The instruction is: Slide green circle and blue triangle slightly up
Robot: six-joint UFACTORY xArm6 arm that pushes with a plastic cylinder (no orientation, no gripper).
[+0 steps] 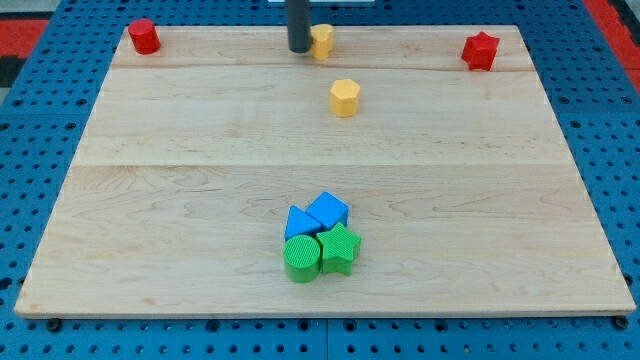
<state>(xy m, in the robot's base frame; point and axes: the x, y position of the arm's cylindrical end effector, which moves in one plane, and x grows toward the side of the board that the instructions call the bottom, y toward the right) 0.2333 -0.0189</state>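
The green circle (301, 258) sits near the view's bottom centre of the wooden board. The blue triangle (298, 222) touches it just above. A blue cube (328, 211) and a green star (340, 247) press against them on the right, forming a tight cluster. My tip (299, 47) is at the view's top centre, far above the cluster, right beside the left side of a yellow block (322, 40).
A yellow hexagon (345, 97) lies below and right of my tip. A red cylinder-like block (144, 36) is at the top left corner and a red star (481, 50) at the top right. The board (150, 200) is edged by blue pegboard.
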